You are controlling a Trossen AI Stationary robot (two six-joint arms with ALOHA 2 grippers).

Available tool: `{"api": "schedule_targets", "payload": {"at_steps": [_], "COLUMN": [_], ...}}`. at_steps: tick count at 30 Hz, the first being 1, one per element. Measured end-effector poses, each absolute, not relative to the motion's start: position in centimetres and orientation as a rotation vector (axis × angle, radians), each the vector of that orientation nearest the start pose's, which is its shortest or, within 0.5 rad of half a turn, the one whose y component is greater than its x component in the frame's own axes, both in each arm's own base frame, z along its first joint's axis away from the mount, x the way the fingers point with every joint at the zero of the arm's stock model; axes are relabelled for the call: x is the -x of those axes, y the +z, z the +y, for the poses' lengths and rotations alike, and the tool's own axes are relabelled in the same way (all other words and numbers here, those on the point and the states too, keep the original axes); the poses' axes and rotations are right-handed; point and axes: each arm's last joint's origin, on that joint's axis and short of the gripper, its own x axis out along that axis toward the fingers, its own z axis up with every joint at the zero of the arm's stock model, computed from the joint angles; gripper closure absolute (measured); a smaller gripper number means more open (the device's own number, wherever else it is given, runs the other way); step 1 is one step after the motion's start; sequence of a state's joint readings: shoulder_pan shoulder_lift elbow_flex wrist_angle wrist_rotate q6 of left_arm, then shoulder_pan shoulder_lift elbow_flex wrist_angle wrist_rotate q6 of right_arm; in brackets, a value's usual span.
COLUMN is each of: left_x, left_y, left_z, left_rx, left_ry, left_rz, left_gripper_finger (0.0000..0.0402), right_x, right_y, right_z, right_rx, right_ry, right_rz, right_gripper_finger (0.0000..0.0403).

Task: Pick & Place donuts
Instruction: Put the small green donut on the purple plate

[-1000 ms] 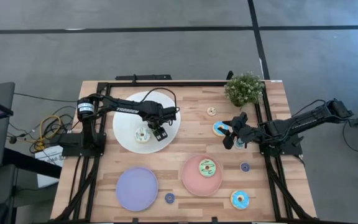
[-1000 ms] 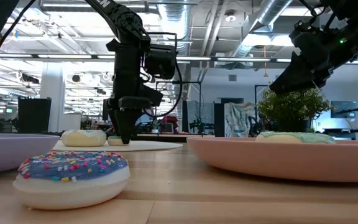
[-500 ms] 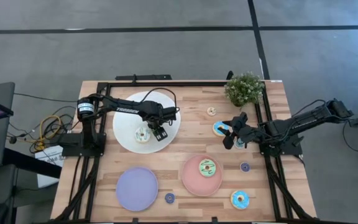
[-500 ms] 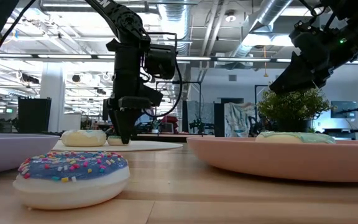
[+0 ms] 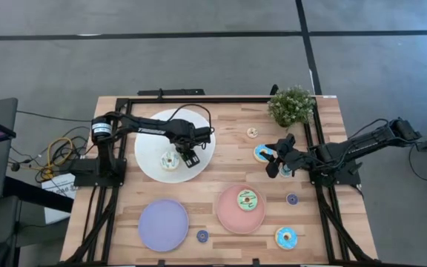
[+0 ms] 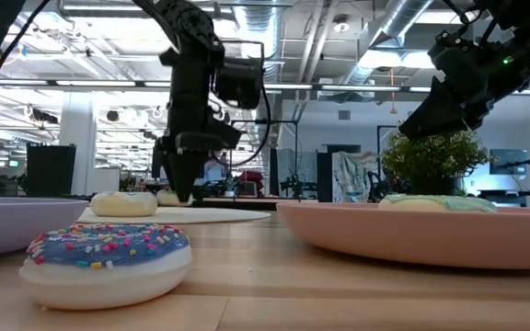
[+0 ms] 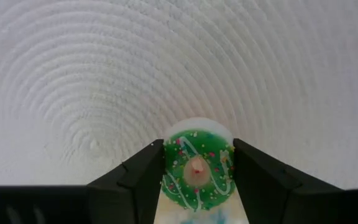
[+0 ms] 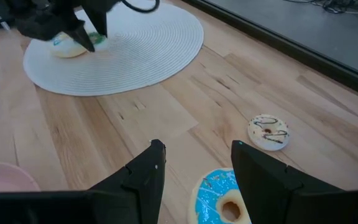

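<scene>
My left gripper (image 5: pixel 187 157) stands over the large white disc (image 5: pixel 154 141), shut on a small green-iced donut (image 7: pixel 197 171). A larger pale donut (image 5: pixel 170 159) lies flat on the disc beside it. My right gripper (image 5: pixel 274 157) is open and empty, up in the air above a blue-iced donut (image 8: pixel 224 199) that lies flat on the table. A green-iced donut (image 5: pixel 247 199) lies on the pink plate (image 5: pixel 228 215). The lilac plate (image 5: pixel 163 225) holds nothing. My left gripper pinches the green donut by two opposite sides (image 7: pixel 169 169) between its two fingers. The fingers come from above and point down. The donut lies level, icing up, a little above the white disc (image 6: pixel 168 196).
A potted plant (image 5: pixel 291 105) stands at the far right. A small cream donut (image 5: pixel 252 132), two small purple ones (image 5: pixel 292 199) (image 5: pixel 202 236) and a blue one (image 5: pixel 286 237) lie loose on the wood. Black frame rails run along the table's edges.
My left gripper has gone up a little with the green donut, which now hangs just clear of the white disc. The right arm has kept still.
</scene>
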State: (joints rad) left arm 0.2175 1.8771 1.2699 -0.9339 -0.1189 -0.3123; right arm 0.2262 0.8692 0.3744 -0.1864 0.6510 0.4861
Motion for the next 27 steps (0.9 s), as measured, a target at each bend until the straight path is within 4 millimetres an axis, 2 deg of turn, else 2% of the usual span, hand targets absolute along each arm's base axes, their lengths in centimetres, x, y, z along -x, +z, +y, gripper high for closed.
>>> {"api": "schedule_targets", "payload": {"at_steps": [4, 7, 15, 19, 22, 27], "left_x": [-32.8, -31.9, -27.7, -25.7, -24.4, -22.8], "left_y": [19.2, 21.4, 24.8, 24.8, 23.9, 21.7], "left_z": [6.5, 5.1, -2.2, -6.3, -9.1, -12.4], "left_rx": [0.287, 0.281, 0.268, 0.283, 0.291, 0.364], "left_ry": [0.514, 0.536, 0.615, 0.638, 0.639, 0.622], "left_rz": [1.439, 1.396, 1.381, 1.349, 1.343, 1.281], "left_gripper_finger": [0.0228, 0.0228, 0.0228, 0.0228, 0.0228, 0.0228], "right_x": [-16.4, -16.4, -16.4, -16.4, -16.4, -16.5], "right_y": [18.4, 18.4, 18.5, 18.5, 18.5, 18.5], "right_z": [2.0, 2.0, 2.0, 2.0, 2.0, 2.0], "right_rx": [-0.172, -0.172, -0.176, -0.178, -0.18, -0.182], "right_ry": [-0.544, -0.544, -0.544, -0.543, -0.543, -0.542], "right_rz": [0.504, 0.503, 0.499, 0.496, 0.494, 0.489], "right_gripper_finger": [0.023, 0.023, 0.023, 0.023, 0.023, 0.023]}}
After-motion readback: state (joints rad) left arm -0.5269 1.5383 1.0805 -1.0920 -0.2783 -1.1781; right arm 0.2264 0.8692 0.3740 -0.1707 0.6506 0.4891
